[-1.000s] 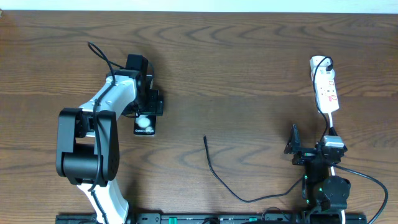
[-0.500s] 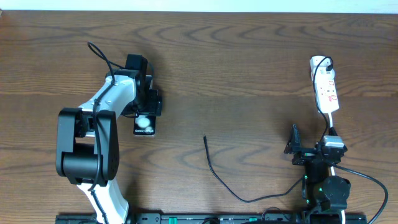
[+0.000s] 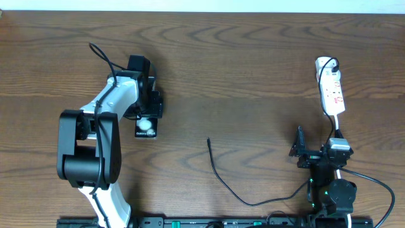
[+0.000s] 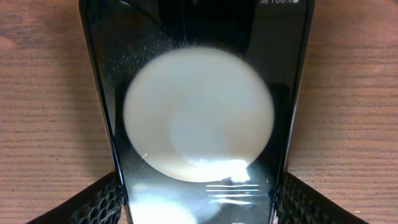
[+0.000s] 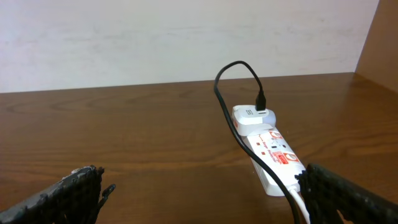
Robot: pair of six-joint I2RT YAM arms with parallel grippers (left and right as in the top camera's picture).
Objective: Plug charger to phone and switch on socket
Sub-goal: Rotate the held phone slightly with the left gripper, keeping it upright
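Observation:
The phone (image 3: 147, 126) lies flat on the wooden table, its glossy black screen reflecting a round white spot. My left gripper (image 3: 149, 113) is over its far end, with one finger against each long edge; in the left wrist view the phone (image 4: 199, 112) fills the frame between the fingers (image 4: 199, 208). The charger (image 3: 218, 174), a thin black cable, lies loose with its plug tip at mid-table, apart from the phone. The socket (image 3: 331, 88) is at the far right and also shows in the right wrist view (image 5: 267, 149). My right gripper (image 3: 310, 155) (image 5: 211, 199) is open and empty, short of the socket.
A white adapter (image 5: 252, 118) with a black cable looping out of it sits plugged into the socket's far end. The socket's white cord (image 3: 337, 123) runs down toward the right arm's base. A pale wall (image 5: 186, 37) stands behind the table.
The visible part of the phone is about as long as before below the left gripper, its near end shifting slightly to the left. The right arm and charger have not moved.

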